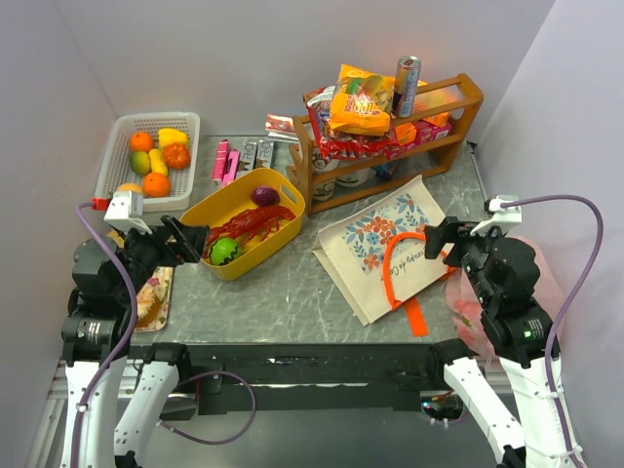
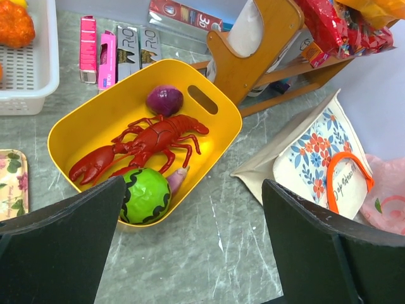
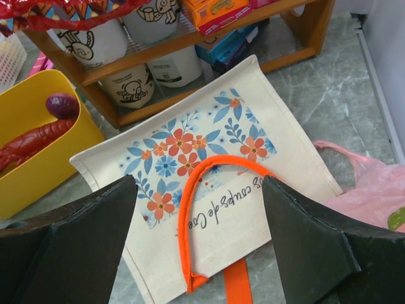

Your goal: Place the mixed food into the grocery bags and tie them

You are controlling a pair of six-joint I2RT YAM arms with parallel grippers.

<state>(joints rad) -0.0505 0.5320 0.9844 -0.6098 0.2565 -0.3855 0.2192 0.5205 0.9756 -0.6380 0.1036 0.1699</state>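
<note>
The cream floral tote [image 1: 375,244] lies flat, its orange handle [image 3: 188,209] well below my open right gripper's [image 3: 199,247] fingers. The pink plastic bag [image 3: 373,190] is crumpled to its right. My left gripper [image 2: 193,253] is open and empty, over bare table beside the yellow tub [image 2: 218,130], well away from the green ball fruit [image 2: 144,195]. The purple vegetable [image 2: 164,100] lies in the tub too. The orange crisp bag [image 1: 361,100], the can [image 1: 407,86] and the red packets [image 1: 351,146] sit on the wooden rack. An orange [image 1: 156,183] and a yellow fruit [image 1: 172,136] lie in the white basket.
A red lobster [image 2: 149,142] lies in the tub. The wooden rack [image 1: 468,97] at the back holds cups and boxes. Pink and grey boxes [image 1: 234,159] lie behind the tub. A small patterned tray [image 1: 154,297] is at the front left. Walls close in both sides.
</note>
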